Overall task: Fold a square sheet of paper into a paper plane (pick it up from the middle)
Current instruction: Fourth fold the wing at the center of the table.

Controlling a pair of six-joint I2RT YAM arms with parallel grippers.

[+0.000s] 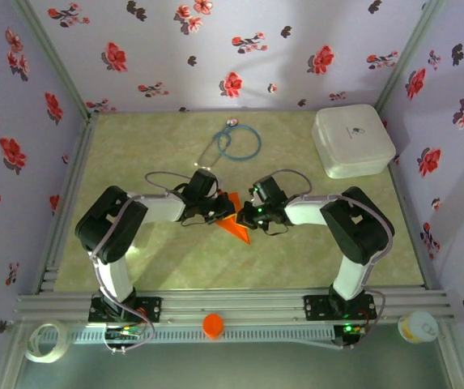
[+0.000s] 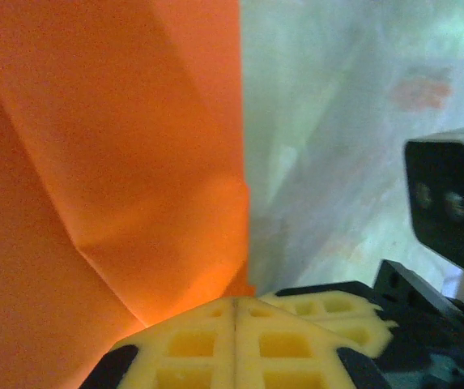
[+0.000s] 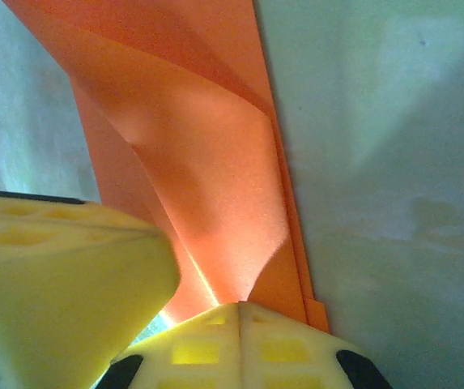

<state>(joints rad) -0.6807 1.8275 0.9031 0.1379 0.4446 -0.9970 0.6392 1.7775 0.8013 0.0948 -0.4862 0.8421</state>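
Note:
The orange sheet of paper (image 1: 236, 228) lies folded in the middle of the table, creased into layers with a point toward the front. In the left wrist view the paper (image 2: 118, 162) rises from the closed yellow tips of my left gripper (image 2: 237, 301), which is shut on its edge. My right gripper (image 3: 240, 305) is shut on a raised fold of the paper (image 3: 215, 162). The two grippers meet tip to tip over the paper: left gripper (image 1: 215, 212), right gripper (image 1: 249, 215).
A white rounded box (image 1: 353, 141) stands at the back right. A blue looped cord (image 1: 236, 143) lies at the back centre. On the front rail sit a small orange cap (image 1: 214, 325), a tape roll (image 1: 45, 340) and a white tub (image 1: 419, 327). Floral walls enclose three sides.

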